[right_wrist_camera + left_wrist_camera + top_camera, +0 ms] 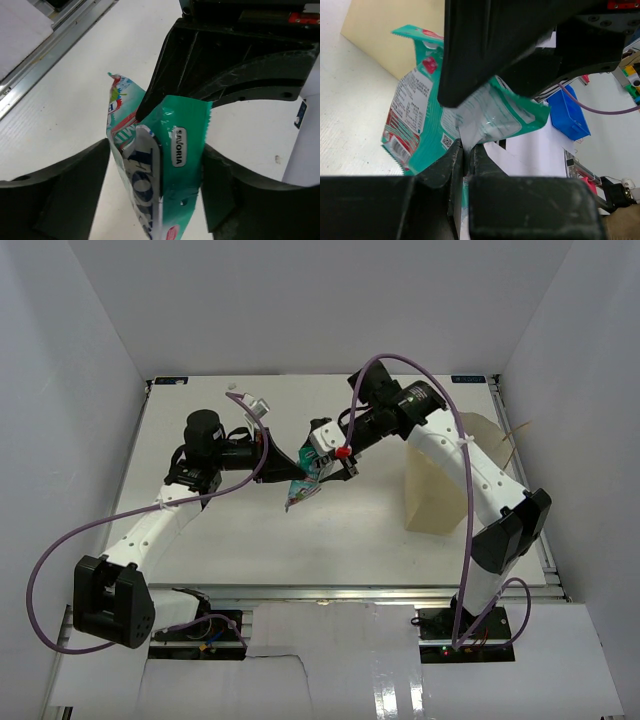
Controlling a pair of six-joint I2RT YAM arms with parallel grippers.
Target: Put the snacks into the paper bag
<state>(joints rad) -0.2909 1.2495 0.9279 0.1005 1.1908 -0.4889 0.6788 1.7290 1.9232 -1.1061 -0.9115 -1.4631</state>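
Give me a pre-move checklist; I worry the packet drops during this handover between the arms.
1. Left gripper pinching the green-white packet: ok, jaws tight on its edge.
2. Right gripper lined up around the packet: ok, a finger on each side.
3. Right jaws closed on the packet: not ok, they stand open.
4. Paper bag upright on the table: ok.
5. Bag mouth open and free: cannot tell, the right arm covers it.
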